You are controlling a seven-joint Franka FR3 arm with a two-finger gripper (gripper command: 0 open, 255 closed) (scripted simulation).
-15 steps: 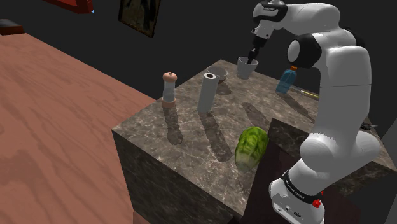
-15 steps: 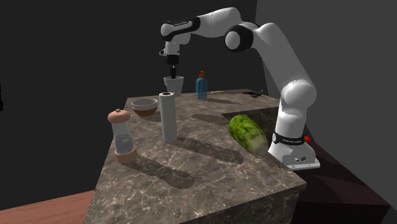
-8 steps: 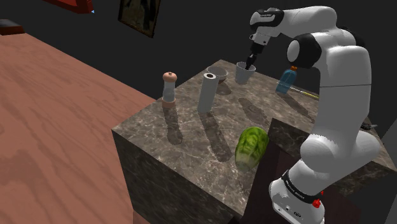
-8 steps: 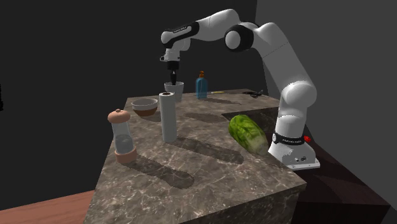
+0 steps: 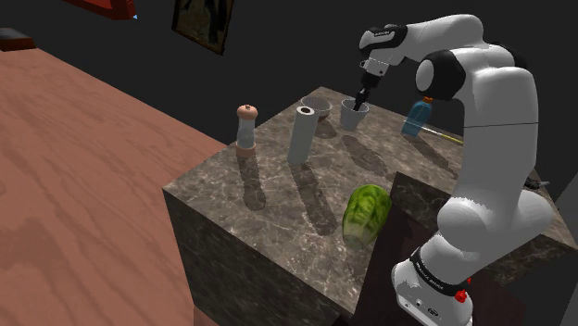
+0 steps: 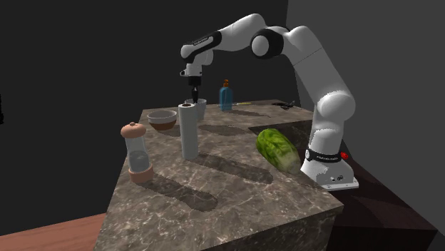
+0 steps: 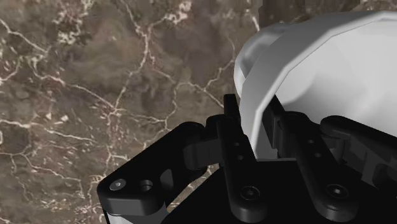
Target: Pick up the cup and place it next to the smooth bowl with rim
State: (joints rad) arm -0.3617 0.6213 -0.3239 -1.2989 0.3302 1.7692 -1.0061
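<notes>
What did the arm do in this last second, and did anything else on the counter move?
The white arm brought the pale grey cup down, from above the dark marble counter to on or just above it, beside the brownish round bowl. The black jaws kept clamping its wall; nothing was released. The white paper roll, the wood-topped grinder, green lettuce and blue bottle stayed put.

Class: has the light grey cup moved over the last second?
Yes: the light grey cup has sunk toward the marble counter, closer beside the brown rimmed bowl.
</notes>
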